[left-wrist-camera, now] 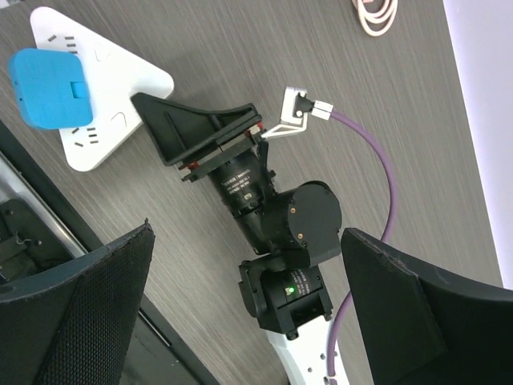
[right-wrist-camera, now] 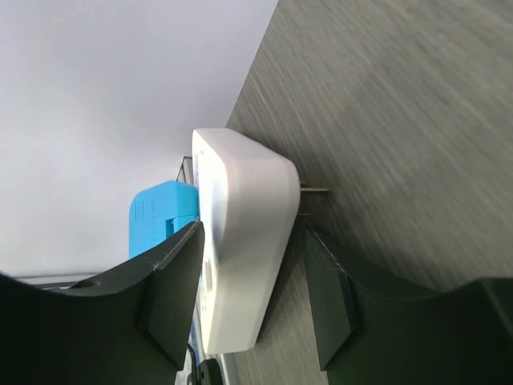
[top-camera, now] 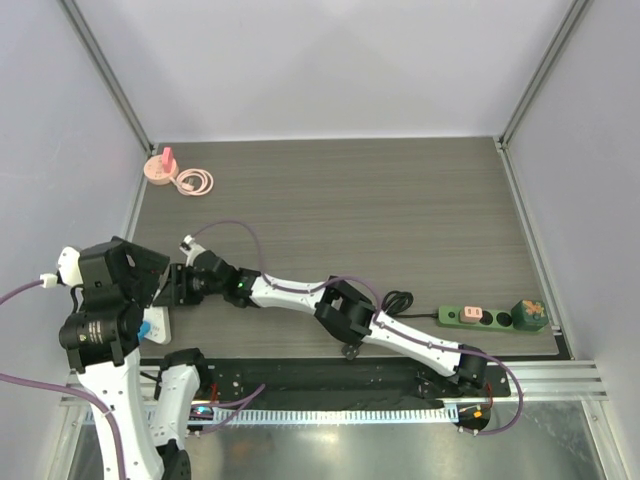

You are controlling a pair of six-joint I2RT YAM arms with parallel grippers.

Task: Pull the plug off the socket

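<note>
The dark green socket strip (top-camera: 492,319) lies at the table's front right, its black cord (top-camera: 400,302) running left. A pink plug (top-camera: 475,315) and a square green plug (top-camera: 528,314) sit in it. Neither gripper is near it. My right arm reaches across to the front left. The right gripper (top-camera: 176,287) (right-wrist-camera: 250,237) is open, its fingers (right-wrist-camera: 172,281) on either side of a white triangular adapter (right-wrist-camera: 240,241) (left-wrist-camera: 96,112) that carries a blue plug (left-wrist-camera: 50,87) (right-wrist-camera: 159,220). My left gripper (left-wrist-camera: 248,313) is open and empty, raised above the right wrist.
A pink holder (top-camera: 160,167) with a coiled pink cable (top-camera: 195,181) lies at the back left. Frame posts and white walls close three sides. A black rail (top-camera: 330,385) runs along the front edge. A purple cable (left-wrist-camera: 377,160) loops off the right wrist.
</note>
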